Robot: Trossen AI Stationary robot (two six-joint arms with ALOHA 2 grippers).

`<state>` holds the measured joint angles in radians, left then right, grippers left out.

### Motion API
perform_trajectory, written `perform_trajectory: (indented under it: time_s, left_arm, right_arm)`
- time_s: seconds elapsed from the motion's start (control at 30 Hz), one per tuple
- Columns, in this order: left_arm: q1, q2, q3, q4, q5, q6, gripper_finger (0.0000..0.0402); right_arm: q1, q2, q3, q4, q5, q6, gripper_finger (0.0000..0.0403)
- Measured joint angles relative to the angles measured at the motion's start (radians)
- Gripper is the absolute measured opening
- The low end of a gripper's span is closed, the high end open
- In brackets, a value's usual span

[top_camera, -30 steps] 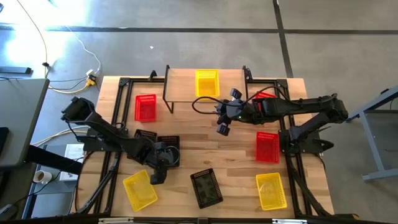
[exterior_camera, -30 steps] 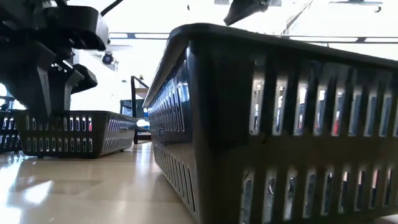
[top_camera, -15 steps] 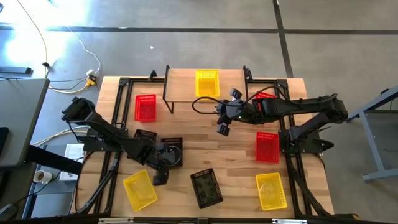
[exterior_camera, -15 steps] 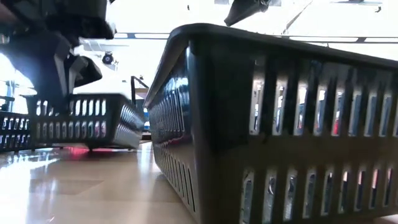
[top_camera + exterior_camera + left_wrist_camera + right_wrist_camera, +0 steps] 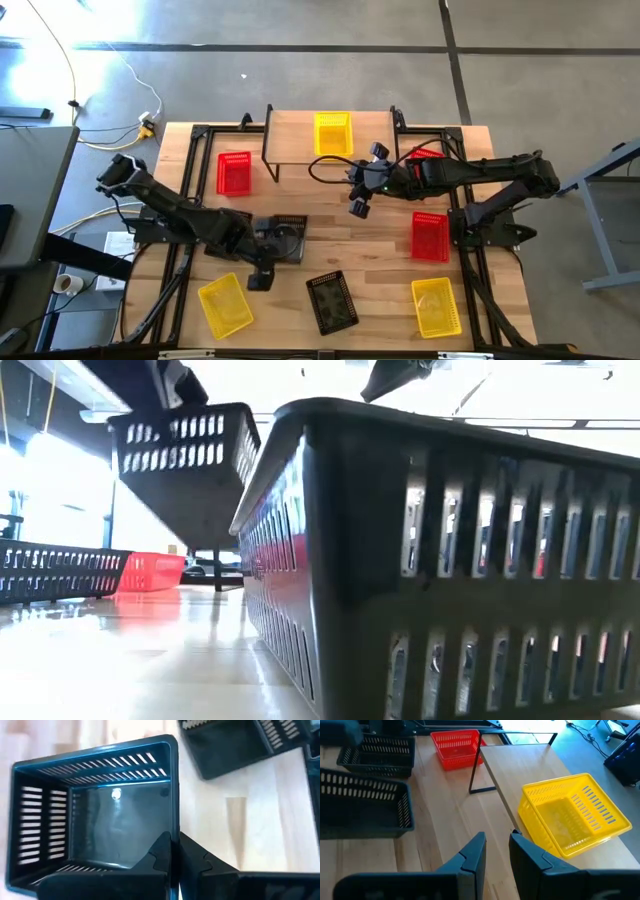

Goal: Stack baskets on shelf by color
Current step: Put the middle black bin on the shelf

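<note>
My left gripper is shut on a black basket, held above the table's near left part and seen high in the low view as a tilted basket. A second black basket rests on the table beside it, a third near the front edge. One yellow basket stands on the shelf. Two more yellow baskets and red baskets lie on the table. My right gripper hangs open above the table's middle, touching nothing. My left gripper pinches one side wall of the black basket at its rim, one finger inside and one outside. The fingers slant down from the table's near left. The basket hangs clear of the table, tilted, its open top still upward.
A third red basket sits by the shelf's right end, partly under my right arm. Black frame rails run along the table's left and right sides. Bare wood lies between the shelf and the middle black basket.
My left gripper has risen and drifted a little toward the table's right edge, with the black basket. The basket, which stood on the table a second ago, is now lifted clear and tipped. My right arm has kept still.
</note>
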<state>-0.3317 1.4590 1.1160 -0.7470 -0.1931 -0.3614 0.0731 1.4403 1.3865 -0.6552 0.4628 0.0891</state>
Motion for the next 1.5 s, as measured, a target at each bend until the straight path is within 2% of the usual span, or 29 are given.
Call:
perform_trajectory:
  time_s: [0.23,0.57,0.8,0.97,1.2,1.5]
  left_arm:
    - [0.090,-0.087,0.055,-0.060,-0.067,0.109,0.0001]
    - [0.227,-0.204,0.105,-0.098,-0.220,0.365,0.0000]
    - [0.379,-0.234,0.114,-0.091,-0.287,0.583,0.0000]
    - [0.500,-0.223,0.114,-0.071,-0.274,0.728,0.0000]
    - [0.657,-0.171,0.113,-0.048,-0.153,0.833,0.0000]
    - [0.752,-0.085,0.113,-0.010,-0.079,0.889,0.0000]
  right_arm:
    - [0.000,0.000,0.000,0.019,0.089,-0.006,0.0073]
    - [0.000,-0.001,0.000,0.032,0.129,-0.019,0.0073]
    - [-0.001,-0.001,0.000,0.037,0.140,-0.018,0.0073]
    - [-0.001,-0.001,0.000,0.034,0.140,-0.006,0.0073]
    - [-0.001,-0.001,0.000,0.031,0.140,0.041,0.0073]
    - [-0.001,-0.001,0.000,0.031,0.140,0.045,0.0073]
